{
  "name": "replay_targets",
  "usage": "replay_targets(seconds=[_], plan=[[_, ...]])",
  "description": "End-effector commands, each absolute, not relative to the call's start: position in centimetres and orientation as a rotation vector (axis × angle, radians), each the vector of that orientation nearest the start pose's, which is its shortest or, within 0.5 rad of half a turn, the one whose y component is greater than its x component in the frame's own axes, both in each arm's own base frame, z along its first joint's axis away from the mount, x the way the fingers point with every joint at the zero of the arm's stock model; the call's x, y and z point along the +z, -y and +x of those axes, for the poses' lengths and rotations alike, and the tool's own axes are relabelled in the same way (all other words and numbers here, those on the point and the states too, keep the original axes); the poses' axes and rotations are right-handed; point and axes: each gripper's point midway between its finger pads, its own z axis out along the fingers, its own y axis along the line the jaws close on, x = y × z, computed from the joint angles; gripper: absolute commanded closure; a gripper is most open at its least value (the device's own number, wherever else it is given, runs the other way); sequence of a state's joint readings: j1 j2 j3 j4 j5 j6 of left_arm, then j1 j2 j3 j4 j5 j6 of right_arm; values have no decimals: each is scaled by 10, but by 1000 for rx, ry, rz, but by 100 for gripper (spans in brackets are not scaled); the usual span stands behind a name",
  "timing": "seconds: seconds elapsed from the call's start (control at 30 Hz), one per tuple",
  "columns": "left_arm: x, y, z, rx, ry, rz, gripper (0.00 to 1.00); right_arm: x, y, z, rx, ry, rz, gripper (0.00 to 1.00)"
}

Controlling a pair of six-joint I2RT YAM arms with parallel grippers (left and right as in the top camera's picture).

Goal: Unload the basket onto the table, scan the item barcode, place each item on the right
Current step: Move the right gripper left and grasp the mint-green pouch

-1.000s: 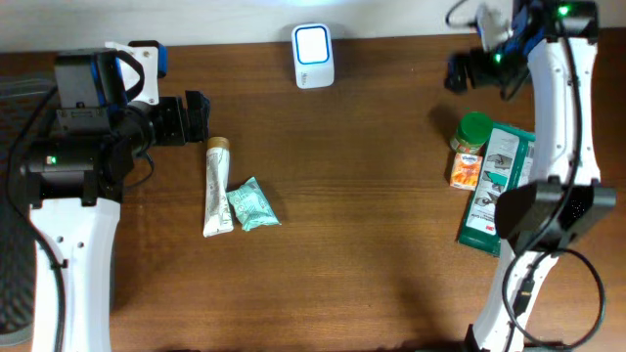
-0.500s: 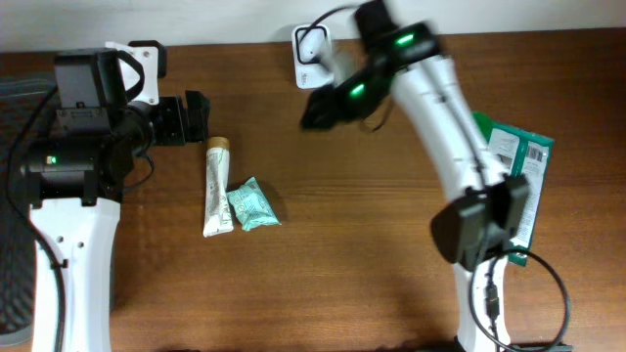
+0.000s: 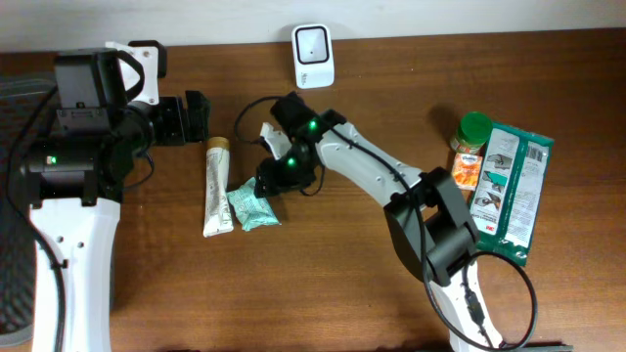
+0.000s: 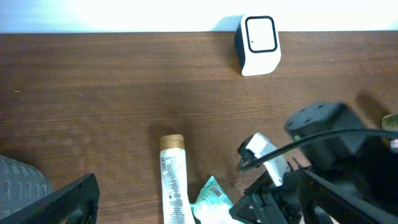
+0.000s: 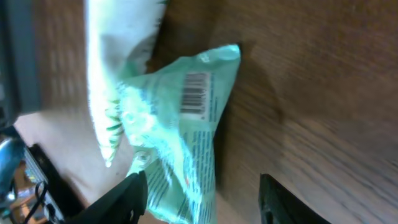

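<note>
- Brown wooden table (image 3: pixel 352 244) — a white scanner (image 3: pixel 312 56) stands at its far edge.
- Sealed mint packet (image 5: pixel 180 124) lies against the tube (image 3: pixel 216 188), barcode (image 5: pixel 195 93) showing.
- Right gripper (image 5: pixel 204 186) straddles the packet's end, jaws apart — not pinching.
- Left gripper (image 3: pixel 196 117) is spread and empty.

White scanner (image 4: pixel 260 45) stands beyond tube (image 4: pixel 172 180) and packet (image 4: pixel 211 198).

The left arm (image 3: pixel 64 244) is white-shelled with black parts, its left hand (image 3: pixel 202 117) black; the right arm (image 3: pixel 372 168) has white links, green lights, black cable (image 4: pixel 311 137).
</note>
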State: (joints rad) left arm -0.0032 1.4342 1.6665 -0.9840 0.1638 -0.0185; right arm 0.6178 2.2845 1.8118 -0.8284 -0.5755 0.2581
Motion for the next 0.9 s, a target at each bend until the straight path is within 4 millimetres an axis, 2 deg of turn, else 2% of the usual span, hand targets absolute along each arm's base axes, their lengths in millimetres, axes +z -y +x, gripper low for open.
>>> replay_targets(seconds=[0.0,0.13,0.23,0.33,0.5,0.53,0.6,0.7,0.83,0.87], plan=[[333,26,385,-185,-2293,72,1,31,-369,335,918,-2976,-606,50],[333,26,386,-185,-2293,72,1,27,-378,323,904,-2993,-621,52],[333,26,386,-185,-2293,72,1,26,-382,316,887,-2997,-644,58],[333,26,386,-185,-2293,72,1,19,-375,314,773,-3017,-647,64],[333,26,386,-185,-2293,72,1,15,-369,316,692,-3026,-643,87],[333,26,385,-185,-2293,72,1,15,-369,316,692,-3026,-642,94],[333,26,386,-185,-2293,72,1,14,-368,316,692,-3018,-666,96],[333,26,386,-185,-2293,72,1,26,-362,320,689,-2972,-764,96],[333,26,386,-185,-2293,72,1,64,-340,333,649,-2769,-1101,96],[333,26,386,-185,-2293,72,1,74,-329,336,624,-2685,-1244,96]])
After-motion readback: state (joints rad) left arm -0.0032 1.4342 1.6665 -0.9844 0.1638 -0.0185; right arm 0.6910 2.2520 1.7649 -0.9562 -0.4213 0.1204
